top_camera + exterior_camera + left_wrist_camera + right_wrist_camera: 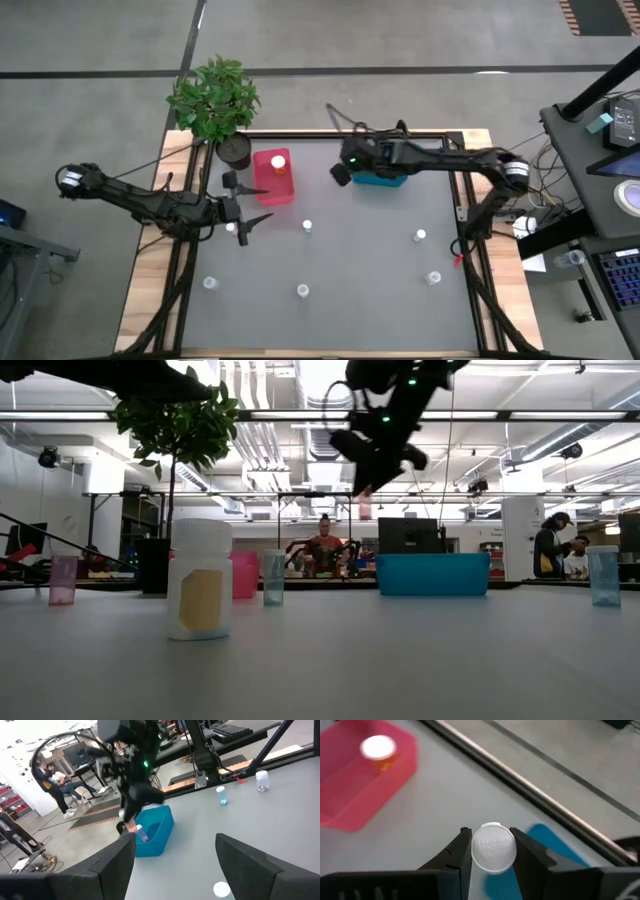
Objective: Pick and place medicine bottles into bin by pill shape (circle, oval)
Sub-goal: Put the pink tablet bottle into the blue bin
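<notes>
Medicine bottle (493,846) sat clamped in the right hand (491,851), which we held in the air just left of the teal bin (383,179) at the far edge of the worktop (350,250), toward the right corner. Through the right wrist camera we saw the white ribbed cap squarely between the two dark fingers, the body hanging below, hidden by the cap. The left wrist view showed the same bottle dangling at the bin's left side.

We judged these bottles light and rigid: small plastic cylinders, smooth-walled and likely slippery, with a ridged cap that gave the pads something to bite. The cap or the neck just below it looked like the best place to take hold, from above, fingers on opposite sides. Too low a hold on the smooth wall risked a slip; too hard a nudge would tip an upright one over, being so tall and narrow for its base.

Our left hand (243,226) waited with fingers spread wide, empty, near the left edge of the worktop beside the pink bin (273,177), which already held one white-capped bottle (278,163). Several more bottles stood scattered across the middle and near edge, well apart from each other.
</notes>
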### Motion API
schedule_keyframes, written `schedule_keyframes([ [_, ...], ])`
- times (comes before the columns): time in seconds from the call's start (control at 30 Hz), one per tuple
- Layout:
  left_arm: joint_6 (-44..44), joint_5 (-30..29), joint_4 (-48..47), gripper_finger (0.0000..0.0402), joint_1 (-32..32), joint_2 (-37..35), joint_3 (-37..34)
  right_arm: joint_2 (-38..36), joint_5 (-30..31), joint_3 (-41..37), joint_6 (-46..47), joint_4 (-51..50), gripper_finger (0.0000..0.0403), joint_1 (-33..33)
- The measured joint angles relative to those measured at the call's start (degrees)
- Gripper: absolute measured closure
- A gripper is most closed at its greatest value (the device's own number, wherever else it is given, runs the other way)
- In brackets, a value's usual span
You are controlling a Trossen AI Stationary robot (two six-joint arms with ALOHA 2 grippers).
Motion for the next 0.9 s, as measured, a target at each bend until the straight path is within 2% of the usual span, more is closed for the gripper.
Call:
schedule_keyframes([
  [0.13, 0.0, 0.0, 0.1, 0.0146, 0.0, 0.0, 0.0, -6.8, 0.0, -8.0, 2.6, 2.3, 0.0298, -3.1],
  [0.23, 0.0, 0.0, 0.2, 0.0146, 0.0, 0.0, 0.0, -11.0, -0.5, -15.5, 4.5, 7.9, 0.0298, -5.9],
  [0.43, 0.0, 0.0, 1.2, 0.0146, 0.0, 0.5, 0.0, -12.5, -4.1, -25.6, 7.5, 18.6, 0.0298, -9.9],
  [0.6, 0.2, 0.0, 1.5, 0.0146, 0.0, 1.1, 0.0, -9.0, -4.2, -26.2, 8.4, 21.2, 0.0298, -10.1],
  [0.9, 0.4, 0.0, 1.6, 0.0146, 0.0, 1.4, 0.0, 0.0, -4.0, -22.6, 9.4, 21.4, 0.0298, -9.8],
])
